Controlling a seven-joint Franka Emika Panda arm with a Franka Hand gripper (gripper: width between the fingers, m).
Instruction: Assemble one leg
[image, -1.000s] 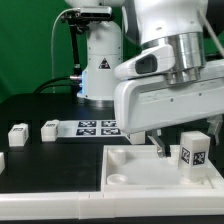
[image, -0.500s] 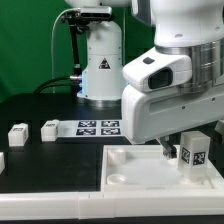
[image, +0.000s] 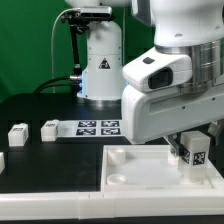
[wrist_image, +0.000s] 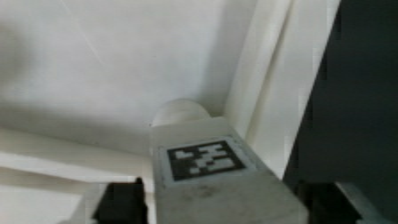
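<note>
The leg (image: 197, 155) is a small white post with a square tag, standing upright on the large white plate (image: 135, 158) near its corner at the exterior view's right. My gripper (image: 190, 150) is over it. In the wrist view the leg (wrist_image: 214, 150) is between my two black fingers, but they do not both touch its sides yet. My gripper (wrist_image: 214, 205) is closing around the leg. The leg's foot is hidden.
Two more small white legs (image: 17, 132) (image: 49, 128) lie on the black table at the exterior view's left. The marker board (image: 98, 127) lies behind the plate. The arm's white base (image: 100, 60) stands at the back. A round socket (image: 118, 180) shows in the plate's near left corner.
My gripper moved toward the exterior view's right and closed in around the leg. In the last half second it stayed nearly still and the leg stayed where it was.
</note>
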